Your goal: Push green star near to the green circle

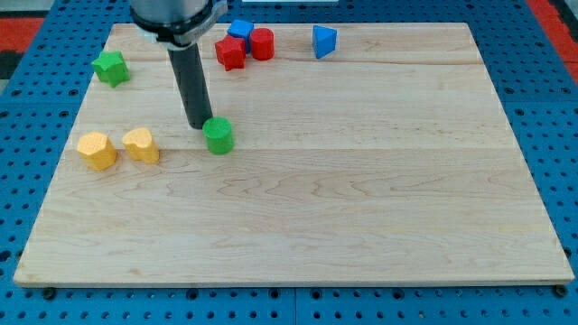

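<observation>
No claw is fitted; my tip is set just at ten o'clock of the green circle. The green star lies well apart at ten o'clock on the table. The circle could be knocked away if the tip is swung carelessly.

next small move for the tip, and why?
Probably swing my tip up and toward the view's left, around to the far left side of the green star. Right now the tip sits just left of the green circle, while the star lies well off toward the view's top left, so only a push from behind it drives it toward the circle.
</observation>
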Controlling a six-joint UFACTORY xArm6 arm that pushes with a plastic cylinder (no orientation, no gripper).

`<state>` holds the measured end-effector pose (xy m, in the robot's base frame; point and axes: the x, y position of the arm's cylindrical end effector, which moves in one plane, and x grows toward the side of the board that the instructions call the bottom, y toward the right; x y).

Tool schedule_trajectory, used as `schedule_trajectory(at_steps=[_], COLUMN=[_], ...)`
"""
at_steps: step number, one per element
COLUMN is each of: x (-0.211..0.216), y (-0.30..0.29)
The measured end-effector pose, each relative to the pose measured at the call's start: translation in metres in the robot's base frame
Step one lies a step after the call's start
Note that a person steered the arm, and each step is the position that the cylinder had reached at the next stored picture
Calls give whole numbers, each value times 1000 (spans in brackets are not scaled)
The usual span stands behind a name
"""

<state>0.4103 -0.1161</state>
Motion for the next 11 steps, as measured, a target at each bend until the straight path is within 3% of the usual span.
schedule_trajectory(at_steps=[1, 3, 4, 6, 7, 8, 10, 11], x=[-19, -33, -87, -127, -140, -160, -109, -79], y=[-10, -187, -189, -110, -137, -97, -49, 9])
